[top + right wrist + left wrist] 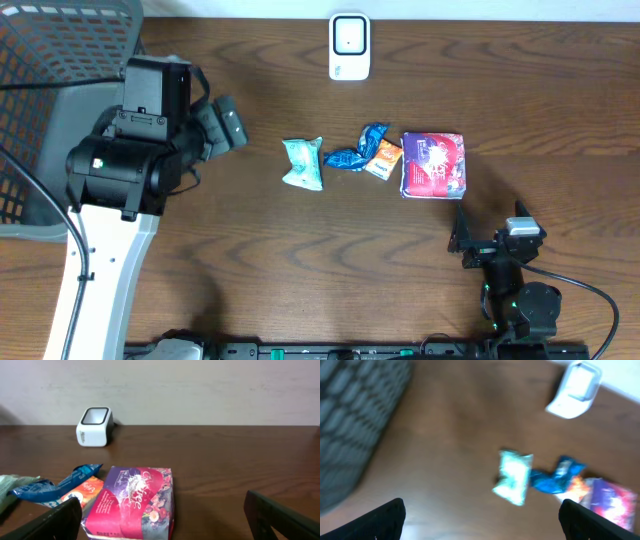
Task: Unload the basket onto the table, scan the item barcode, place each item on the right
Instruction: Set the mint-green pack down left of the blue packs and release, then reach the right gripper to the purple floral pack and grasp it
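Where the table ends, a wall rises.

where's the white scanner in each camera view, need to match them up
Overhead: the white scanner sits top centre, beyond the row of packets.
Left wrist: top right corner, blurred.
Right wrist: upper left of centre, standing upright.
Shared landmark: the purple packet, right of centre in the overhead view, bottom right in the left wrist view, bottom centre-left in the right wrist view.
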You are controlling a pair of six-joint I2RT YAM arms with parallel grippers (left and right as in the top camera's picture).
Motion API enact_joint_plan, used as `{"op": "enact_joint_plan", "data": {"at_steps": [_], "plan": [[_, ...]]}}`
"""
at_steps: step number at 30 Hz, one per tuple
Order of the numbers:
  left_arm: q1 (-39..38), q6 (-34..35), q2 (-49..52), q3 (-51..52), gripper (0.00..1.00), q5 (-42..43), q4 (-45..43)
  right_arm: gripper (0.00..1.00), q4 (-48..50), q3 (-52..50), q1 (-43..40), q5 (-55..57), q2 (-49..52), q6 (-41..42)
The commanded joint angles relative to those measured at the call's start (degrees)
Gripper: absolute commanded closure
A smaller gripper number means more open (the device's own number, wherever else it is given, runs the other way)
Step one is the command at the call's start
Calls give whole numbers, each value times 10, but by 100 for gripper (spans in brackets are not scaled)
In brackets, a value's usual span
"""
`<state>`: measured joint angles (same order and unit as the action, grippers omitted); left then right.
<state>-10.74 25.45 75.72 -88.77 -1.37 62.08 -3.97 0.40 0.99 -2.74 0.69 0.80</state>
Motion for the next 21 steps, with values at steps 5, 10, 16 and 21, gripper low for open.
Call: {"op": "enact_joint_plan", "data": {"at_steps": [5, 10, 16, 21], "plan": [[2, -3, -5, -3, 2, -47, 77, 1, -2, -1, -5, 3, -3, -4], [2, -3, -5, -3, 2, -47, 86, 1, -2, -1, -5, 3, -3, -4], [2, -3, -5, -3, 2, -47, 86, 1, -2, -1, -5, 9, -3, -7], [2, -3, -5, -3, 2, -47, 86, 1, 12, -1, -5, -16, -3, 7]]}}
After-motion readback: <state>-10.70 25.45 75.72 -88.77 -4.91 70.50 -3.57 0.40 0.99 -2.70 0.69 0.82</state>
